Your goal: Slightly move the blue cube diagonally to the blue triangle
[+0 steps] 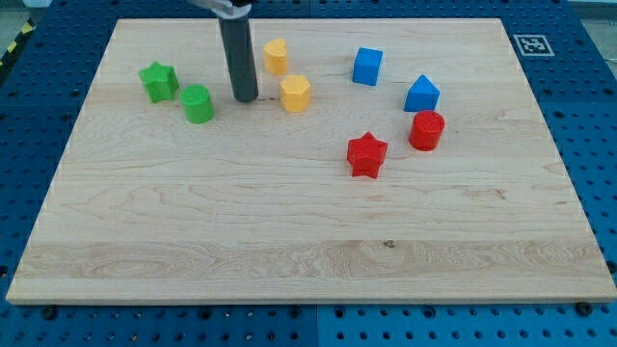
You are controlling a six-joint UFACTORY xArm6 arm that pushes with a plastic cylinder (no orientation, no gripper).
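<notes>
From the one camera view I have the whole wooden surface (308,241) in sight, lying on a blue perforated bench (598,145), with a black-and-white marker tag (532,44) at the surface's 1 o'clock corner.

My rod (237,58) comes down from the view's top, where its upper end and the arm that carries it are cut off by the frame. My tip (245,99) rests on the surface at about 11 o'clock from the board's centre. There is no gripper on this rig, so nothing opens or shuts; the rod ends plainly.

The tip sits between the green cylinder (199,104) at its 9 o'clock and the yellow hexagonal block (295,93) at its 3 o'clock, apart from both. A second yellow block (276,56) stands at the tip's 1 o'clock; its exact shape is hard to make out. The green star (159,81) lies beyond the cylinder, toward 10 o'clock.

The blue cube (367,66) is well apart from my tip, off at 2 o'clock. The blue triangle (421,94) sits at the cube's 4 o'clock, near but not touching. Just below the triangle is the red cylinder (426,130), very close to it; I cannot tell whether they touch. The red star (366,154) lies at that cylinder's 8 o'clock.
</notes>
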